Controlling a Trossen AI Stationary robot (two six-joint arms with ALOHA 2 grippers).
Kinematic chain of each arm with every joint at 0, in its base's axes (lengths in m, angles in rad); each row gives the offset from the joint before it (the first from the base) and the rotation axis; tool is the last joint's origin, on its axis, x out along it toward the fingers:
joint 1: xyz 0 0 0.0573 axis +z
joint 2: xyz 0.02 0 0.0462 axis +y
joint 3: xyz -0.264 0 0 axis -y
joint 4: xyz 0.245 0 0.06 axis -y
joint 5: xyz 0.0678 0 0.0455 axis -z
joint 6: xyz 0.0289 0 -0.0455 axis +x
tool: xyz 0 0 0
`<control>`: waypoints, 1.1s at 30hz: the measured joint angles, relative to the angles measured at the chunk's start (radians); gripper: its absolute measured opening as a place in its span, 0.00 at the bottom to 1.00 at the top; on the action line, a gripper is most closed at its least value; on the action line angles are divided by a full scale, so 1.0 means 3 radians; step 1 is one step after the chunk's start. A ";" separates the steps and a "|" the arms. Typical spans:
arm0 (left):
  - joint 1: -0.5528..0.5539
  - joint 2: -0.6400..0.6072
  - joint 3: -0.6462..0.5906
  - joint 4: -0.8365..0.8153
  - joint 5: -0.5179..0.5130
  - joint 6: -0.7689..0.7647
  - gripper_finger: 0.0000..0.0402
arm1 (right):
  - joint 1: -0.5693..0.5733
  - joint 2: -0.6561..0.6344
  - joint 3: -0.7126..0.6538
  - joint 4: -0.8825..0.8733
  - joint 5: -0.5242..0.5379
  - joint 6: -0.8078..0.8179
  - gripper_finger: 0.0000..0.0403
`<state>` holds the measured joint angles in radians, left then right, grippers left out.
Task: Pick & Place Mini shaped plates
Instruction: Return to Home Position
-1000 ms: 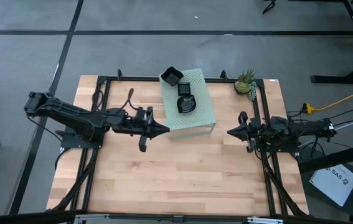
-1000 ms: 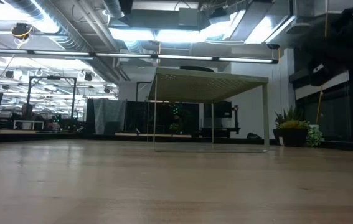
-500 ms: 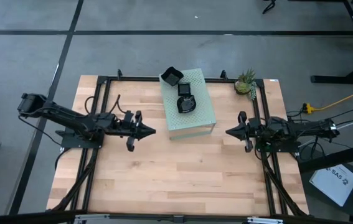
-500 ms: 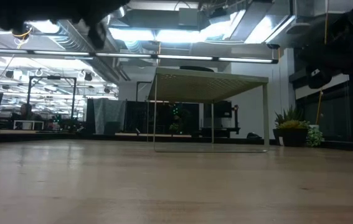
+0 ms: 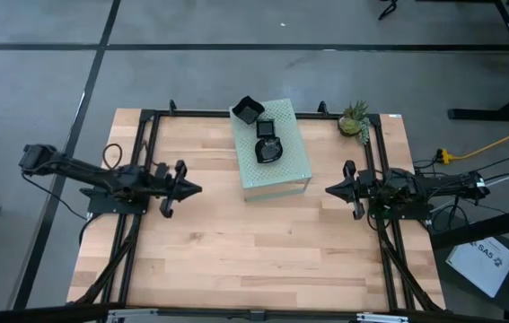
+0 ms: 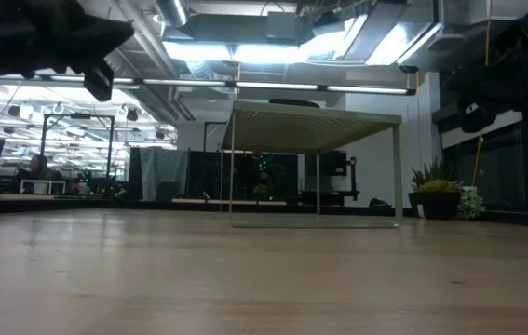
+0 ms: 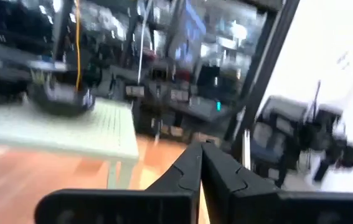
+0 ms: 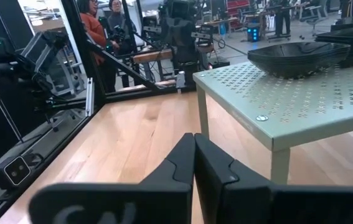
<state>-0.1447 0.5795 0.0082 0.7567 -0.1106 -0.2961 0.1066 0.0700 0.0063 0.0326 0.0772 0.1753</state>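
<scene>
Mini plates (image 5: pixel 269 150) on green shelf (image 5: pixel 288 167) — glossy, stiff, light, probably slippery (chip-prone); pinch at rim. Left gripper (image 5: pixel 196 189), right gripper (image 5: pixel 329 190) — fingers pressed together, empty.

**Mini shaped plates:** glossy black. You have three lots in view, all on top of the pale green perforated shelf (image 5: pixel 283 172) at the far middle of the counter (image 5: pixel 236 251).

1. **Square stack** (image 5: pixel 248 110): sits on the shelf's far left corner, turned at an angle to the shelf's edges. Rims are raised and the hollow faces up. You cannot count the plates in it from above.
2. **Small square plate** (image 5: pixel 264 127): lies flat just to the near right of the stack, close beside it. Whether they touch cannot be told.
3. **Wavy-rimmed dish** (image 5: pixel 269 150): lies just near of item 2, about mid-shelf. It is a shallow bowl form, upright, with an irregular rim.
</scene>
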 joint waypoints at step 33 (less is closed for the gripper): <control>0.0498 -0.1870 0.0032 -0.2556 0.0347 0.0274 0.01 | 0.0001 0.0001 0.0003 0.0000 -0.0001 -0.0001 0.02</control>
<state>0.0048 0.0186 0.0177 -0.0101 -0.0065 -0.2138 0.1068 0.0704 0.0071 0.0326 0.0770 0.1749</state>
